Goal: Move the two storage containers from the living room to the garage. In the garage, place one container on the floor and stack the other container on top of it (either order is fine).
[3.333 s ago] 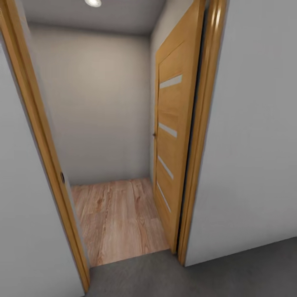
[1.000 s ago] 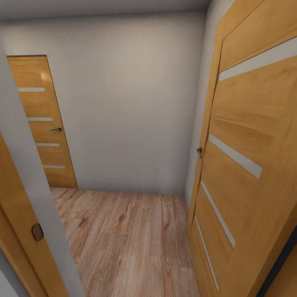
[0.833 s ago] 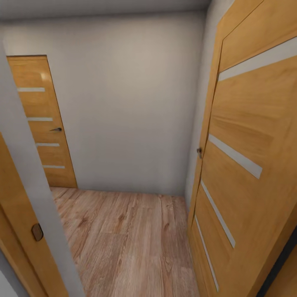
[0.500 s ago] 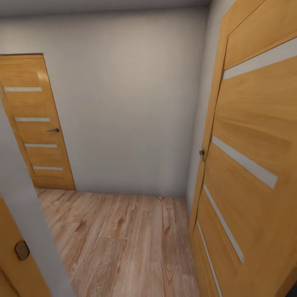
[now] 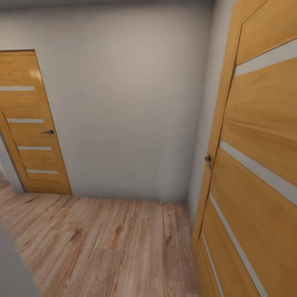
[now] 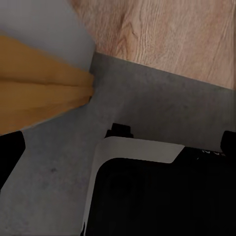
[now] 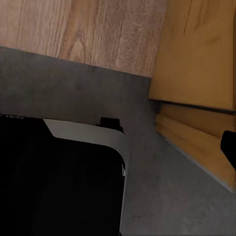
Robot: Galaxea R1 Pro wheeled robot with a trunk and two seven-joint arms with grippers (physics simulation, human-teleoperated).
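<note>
— What's on the head camera?

— I'm facing a small hallway: plain pale wall (image 5: 128, 103) ahead, light wood plank floor (image 5: 111, 243) below. An open orange-wood door (image 5: 260, 165) with pale stripes stands close along the right edge, its handle (image 5: 208, 161) just beside the wall corner. A second, closed door (image 5: 29, 123) of the same kind sits at the far left.

— Anything in the way?

— The open door leaf crowds my right side. On the left wrist camera a door frame post (image 6: 44, 93) stands near the robot's black base (image 6: 162, 191), where dark grey concrete floor (image 6: 147, 98) meets planks. The right wrist camera has the base (image 7: 59, 177) near the other door frame (image 7: 196, 123).

— Fingers? Containers?

— I can't tell the fingers' state on either arm. I can't locate the storage containers from here.
</note>
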